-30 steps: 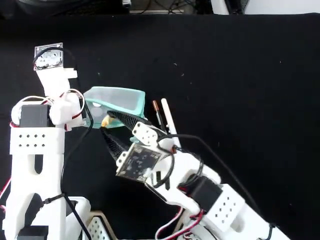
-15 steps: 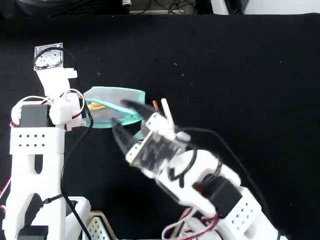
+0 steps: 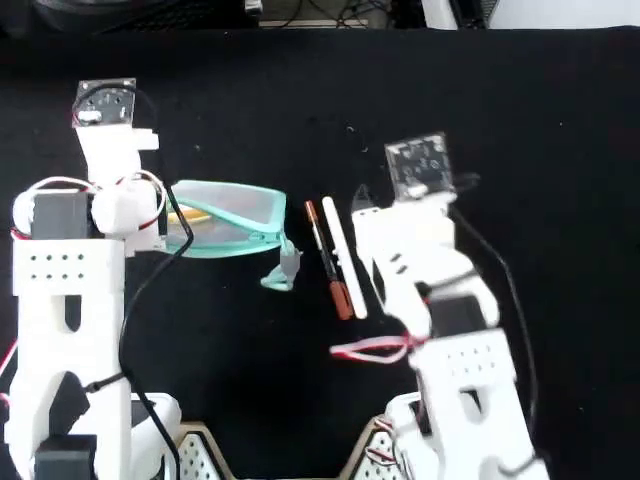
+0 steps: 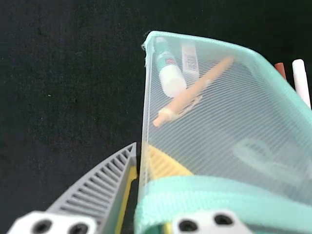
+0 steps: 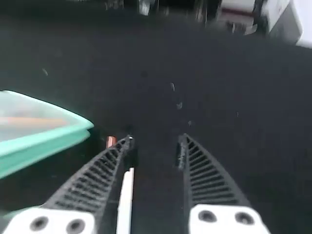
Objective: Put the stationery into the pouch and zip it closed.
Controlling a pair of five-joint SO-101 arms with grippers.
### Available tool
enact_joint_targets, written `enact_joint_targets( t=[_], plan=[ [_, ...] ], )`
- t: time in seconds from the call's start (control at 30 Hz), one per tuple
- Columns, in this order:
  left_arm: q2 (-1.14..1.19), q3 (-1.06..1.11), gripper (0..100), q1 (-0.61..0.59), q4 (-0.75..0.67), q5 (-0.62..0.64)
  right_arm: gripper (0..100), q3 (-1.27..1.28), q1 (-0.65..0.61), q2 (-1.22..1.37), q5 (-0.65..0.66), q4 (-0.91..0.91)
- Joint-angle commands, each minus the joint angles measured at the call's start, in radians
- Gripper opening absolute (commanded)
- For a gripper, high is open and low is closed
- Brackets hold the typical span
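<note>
Starting closest in, on the left: got the left gripper (image 4: 141, 158) clamped tight on one end of the pouch (image 4: 219, 141), grey ribbed finger on the outside of the mesh, yellow-padded one on the other side of it. From the high view, same deal, pinching the pouch end nearest the left arm.

Can see right through the mesh. Looking at an orange pen (image 4: 195, 90) lying slantwise inside, plus a small white bottle (image 4: 169, 78) tucked just beside it toward the far end. Can't tell how far along the zip sits, honestly. Spotted the teal pull tag (image 3: 282, 270) hanging off the pouch corner farthest from the left gripper, down on the counter (image 3: 520, 120).

Moving over, outside the pouch: a brown pen (image 3: 328, 262) and a white pen (image 3: 343, 255), side by side and roughly parallel, lying flat between the pouch and the right arm.

Got the right gripper (image 5: 155, 146) hovering well above the counter, just to the right of that pair, jaws partly open and empty, white pen just beside one finger, brown pen's tip peeking out just beyond that fingertip.

Farther back, black counter running to the far edge.
</note>
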Motion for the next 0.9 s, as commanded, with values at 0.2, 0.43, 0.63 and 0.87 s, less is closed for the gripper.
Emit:
enact_joint_targets(
  t=[0.2, 0.43, 0.63, 0.87],
  plan=[
    [0.224, -0.429, 3, 0.058, 0.195, -0.012, 14.5, 0.021, 0.014, 0.374, -0.009, -0.295],
    [0.434, -0.572, 3, 0.054, 0.195, 0.037, 14.5, -0.024, 0.017, 0.498, -0.009, -0.325],
    [0.617, -0.631, 3, 0.019, 0.192, 0.034, 14.5, -0.074, 0.018, 0.576, -0.009, -0.327],
    [0.692, -0.639, 3, 0.005, 0.192, 0.035, 14.5, -0.163, 0.015, 0.708, 0.000, -0.319]
  ],
)
